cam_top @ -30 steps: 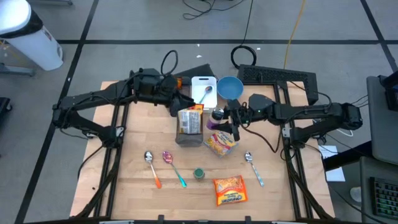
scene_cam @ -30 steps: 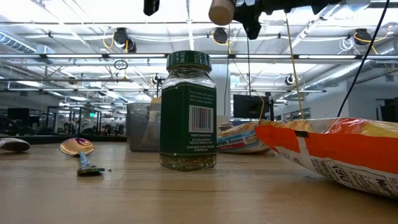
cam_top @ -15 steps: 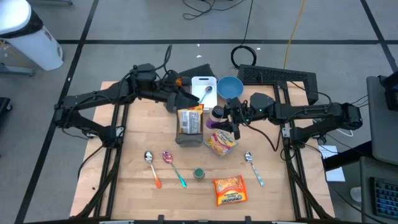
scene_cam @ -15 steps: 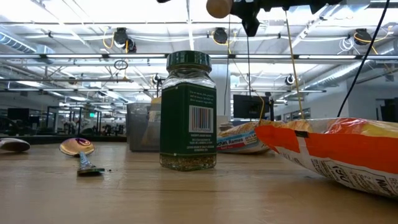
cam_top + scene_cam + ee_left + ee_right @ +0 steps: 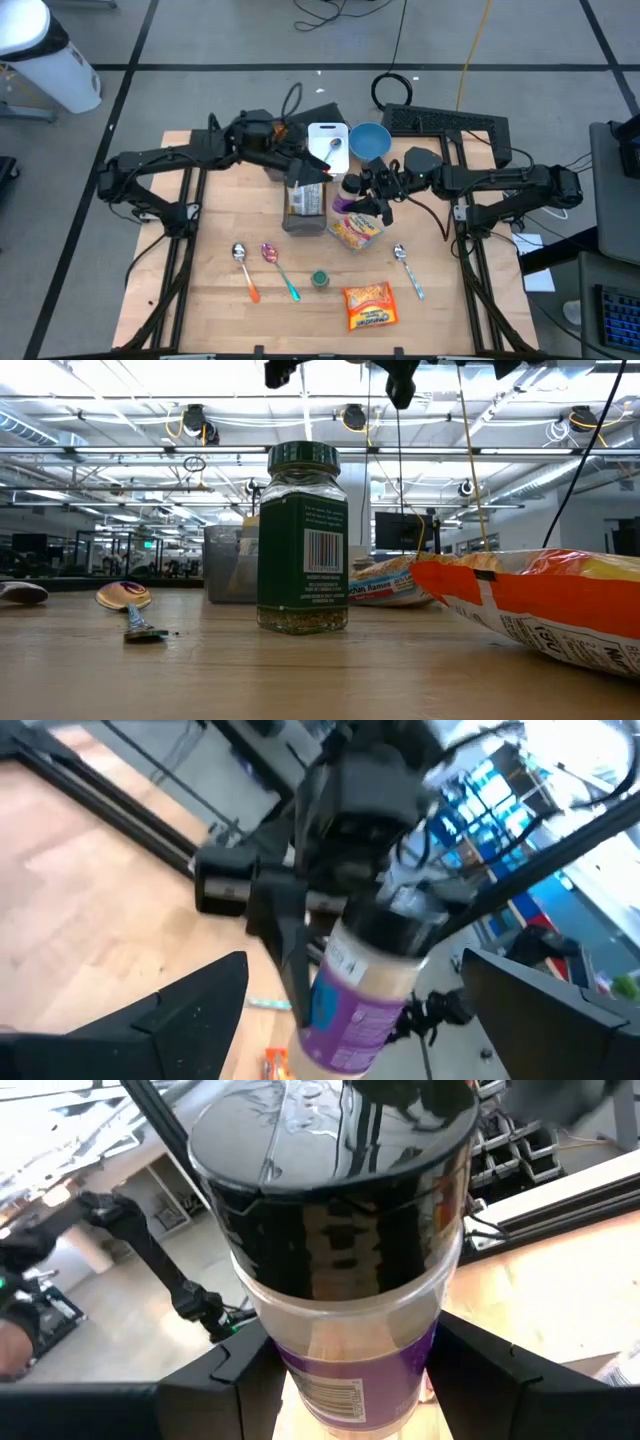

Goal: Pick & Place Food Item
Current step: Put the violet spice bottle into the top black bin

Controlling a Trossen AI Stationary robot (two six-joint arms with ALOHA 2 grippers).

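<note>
Jar (black lid, purple label) sits gripped in right gripper; left gripper gapes empty nearby.

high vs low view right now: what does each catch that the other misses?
Only the high view: the purple-label jar in the right gripper, the left gripper with jaws open beside it, the blue bowl.

Only the low view: the barcode on the green-lidded spice jar.

Both: that spice jar, the orange snack bag, the spoons.

Spoons on the left; packets crowd the right.
</note>
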